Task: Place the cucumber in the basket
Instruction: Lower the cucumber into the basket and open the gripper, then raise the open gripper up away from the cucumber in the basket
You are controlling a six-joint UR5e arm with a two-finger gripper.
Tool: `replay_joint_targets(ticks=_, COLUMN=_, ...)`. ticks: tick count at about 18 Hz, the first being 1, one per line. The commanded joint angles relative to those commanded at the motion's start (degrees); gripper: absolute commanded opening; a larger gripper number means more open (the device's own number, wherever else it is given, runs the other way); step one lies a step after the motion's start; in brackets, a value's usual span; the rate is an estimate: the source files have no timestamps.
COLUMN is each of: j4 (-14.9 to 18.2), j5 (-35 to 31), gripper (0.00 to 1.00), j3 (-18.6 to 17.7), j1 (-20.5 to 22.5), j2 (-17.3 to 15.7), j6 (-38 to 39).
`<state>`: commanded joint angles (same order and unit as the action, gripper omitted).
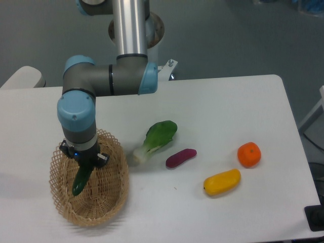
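The cucumber (81,180) is a slim dark green cylinder, held tilted with its lower end down inside the basket (111,197). The basket is a round tan wicker bowl at the table's front left. My gripper (86,163) hangs straight down over the basket's middle and is shut on the cucumber's upper end. The fingers are mostly hidden behind the wrist and the cucumber. I cannot tell whether the cucumber's lower tip touches the basket floor.
A leafy green vegetable with a white stem (156,139) lies right of the basket. A purple vegetable (180,157), a yellow fruit (222,182) and an orange (249,154) lie farther right on the white table (228,101).
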<state>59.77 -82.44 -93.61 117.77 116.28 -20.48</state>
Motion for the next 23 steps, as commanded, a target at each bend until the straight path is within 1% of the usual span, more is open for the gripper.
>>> replay_joint_targets(ticks=2, j4=0.00, j5=0.00, gripper=0.27, j3=-0.17, j1=0.00, j2=0.00, j6=0.00)
replay_joint_targets(ticks=3, j4=0.00, j5=0.00, gripper=0.30, j3=-0.17, j1=-0.09, j2=0.09, j6=-0.09)
replay_joint_targets(ticks=4, j4=-0.09, j5=-0.09, gripper=0.50, j3=-0.17, j1=-0.09, j2=0.00, j6=-0.35)
replay_joint_targets(ticks=5, j4=-0.61, j5=-0.26, gripper=0.84, j3=0.00, j1=0.00, j2=0.00, j6=-1.13)
replay_joint_targets(ticks=6, j4=-0.79, j5=-0.44, gripper=1.00, j3=0.18, j1=0.00, j2=-0.17, j6=-1.40)
replay_joint_targets(ticks=8, j4=-1.23, j5=-0.35, gripper=1.00, j3=0.62, j1=0.00, j2=-0.52, j6=-1.49)
replay_joint_targets(ticks=10, j4=-1.93, j5=-0.53, gripper=1.00, j3=1.84, j1=0.09, j2=-0.87, j6=-1.58)
replay_joint_targets(ticks=13, j4=-2.11, j5=-0.61, gripper=1.00, j3=6.23, j1=0.26, j2=-1.58, j6=-1.76)
replay_joint_targets(ticks=15, j4=-2.02, j5=-0.70, gripper=1.00, j3=8.95, j1=0.87, j2=-1.84, j6=-4.20)
replay_joint_targets(ticks=16, j4=-2.02, j5=-0.88, gripper=1.00, j3=9.75, j1=1.66, j2=-2.54, j6=-7.18)
replay_joint_targets(ticks=18, j4=-2.02, j5=-2.80, gripper=1.00, j3=9.85, j1=4.03, j2=-4.21, j6=-15.08)
replay_joint_targets(ticks=20, j4=-1.32, j5=-4.74, gripper=1.00, j3=10.11, j1=6.75, j2=-5.62, j6=-23.86)
replay_joint_targets(ticks=23, j4=-0.97, j5=-4.92, gripper=1.00, j3=10.28, j1=11.32, j2=-7.02, j6=-34.42)
